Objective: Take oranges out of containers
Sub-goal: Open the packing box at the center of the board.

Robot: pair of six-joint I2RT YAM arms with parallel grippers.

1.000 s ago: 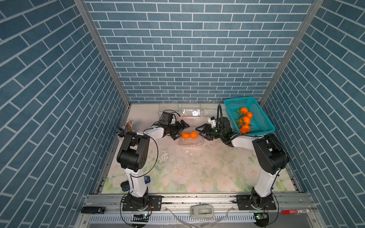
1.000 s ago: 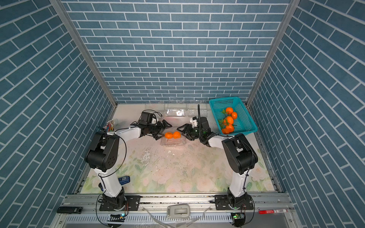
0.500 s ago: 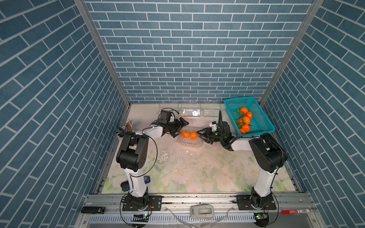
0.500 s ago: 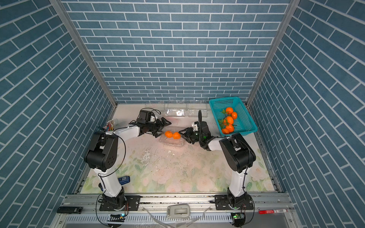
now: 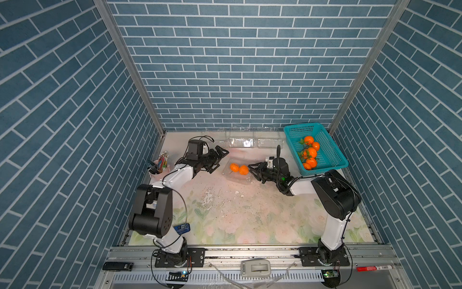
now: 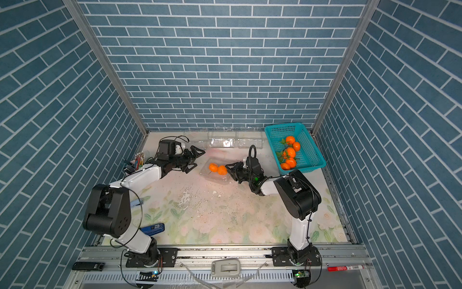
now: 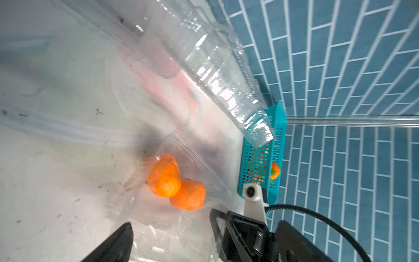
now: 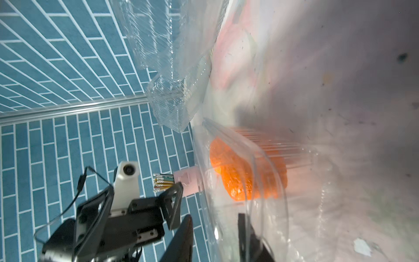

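Paired mandarins (image 5: 239, 169) lie in the clear clamshell (image 5: 233, 177), end-on to our right gripper (image 5: 252, 172), whose narrowed jaws straddle its rim, grip uncertain. Our left gripper (image 5: 221, 160) hangs wide open, empty, slightly farther off.

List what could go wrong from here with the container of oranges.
1. The right gripper seems to straddle the thin container rim, not the oranges; it may lift or crumple plastic.
2. The left gripper is open, not gripping the container, so it may slide.
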